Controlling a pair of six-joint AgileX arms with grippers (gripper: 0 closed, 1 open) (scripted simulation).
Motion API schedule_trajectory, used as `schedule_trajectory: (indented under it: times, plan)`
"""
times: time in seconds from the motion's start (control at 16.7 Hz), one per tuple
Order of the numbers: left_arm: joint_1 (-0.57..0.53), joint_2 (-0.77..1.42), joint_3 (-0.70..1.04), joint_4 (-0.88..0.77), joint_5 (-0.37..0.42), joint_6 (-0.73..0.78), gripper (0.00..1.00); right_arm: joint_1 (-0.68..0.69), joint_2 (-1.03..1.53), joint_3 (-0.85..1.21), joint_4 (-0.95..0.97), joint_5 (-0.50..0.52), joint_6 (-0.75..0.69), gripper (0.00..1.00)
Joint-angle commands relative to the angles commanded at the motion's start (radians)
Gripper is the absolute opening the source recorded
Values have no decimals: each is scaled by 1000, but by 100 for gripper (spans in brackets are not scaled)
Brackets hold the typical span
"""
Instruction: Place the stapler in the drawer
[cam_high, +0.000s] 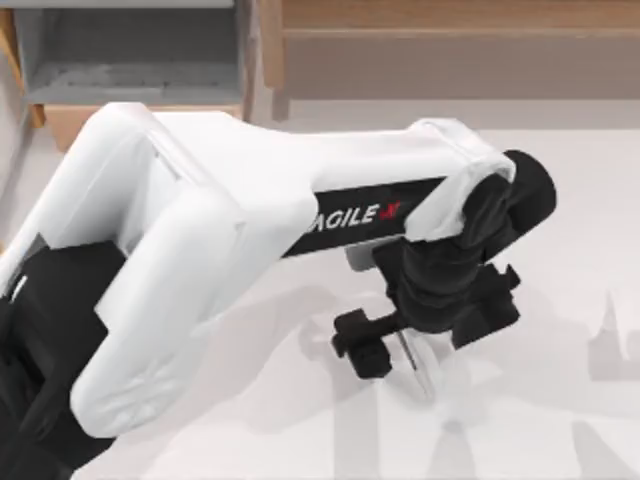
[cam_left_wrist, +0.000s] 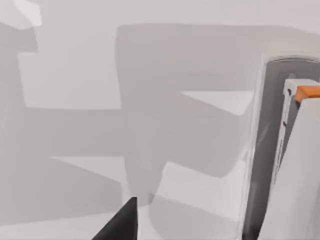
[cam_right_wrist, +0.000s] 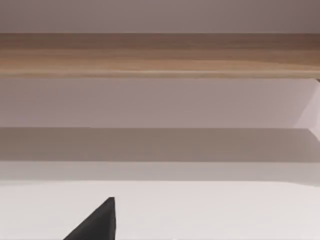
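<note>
Top view: my left arm stretches from the table's left edge across the middle, white shell with a black band reading AGILEX, and its dark wrist hangs over the centre-right of the white table (cam_high: 560, 420).
Left gripper (cam_high: 418, 365): it points down at the table; I see one thin pale object under the wrist, and I cannot tell how wide the jaws stand or whether they have hold of anything.
Stapler (cam_left_wrist: 292, 165): in the left wrist view a long, pale white-to-light-grey body runs along one edge of the picture, close to the camera, with a dark strip beside it and a small orange patch at its far end. I take this for the stapler, though I cannot tell whether the fingers are touching it. It lies close under the left gripper, above the bare table.
Stapler from above: I cannot make it out for certain under the wrist.
Drawer (cam_high: 130, 70): at the table's far left corner, pulled open, with a grey inside and light tan wood sides and front; it is well apart from the left gripper.
Wooden unit (cam_high: 450, 30): long and wide, along the far edge to the right of the drawer; the right wrist view faces its wood band (cam_right_wrist: 160, 52).
Right gripper: one dark fingertip (cam_right_wrist: 97, 222) shows low over the table; I cannot tell its opening.
</note>
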Motion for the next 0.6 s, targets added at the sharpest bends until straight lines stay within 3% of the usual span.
schedule_trajectory:
  times: [0.54, 0.6]
  plan:
    - [0, 0, 0, 0, 0, 0, 2, 0, 0, 0, 0, 0, 0, 100]
    - [0, 0, 0, 0, 0, 0, 0, 0, 0, 0, 0, 0, 0, 100]
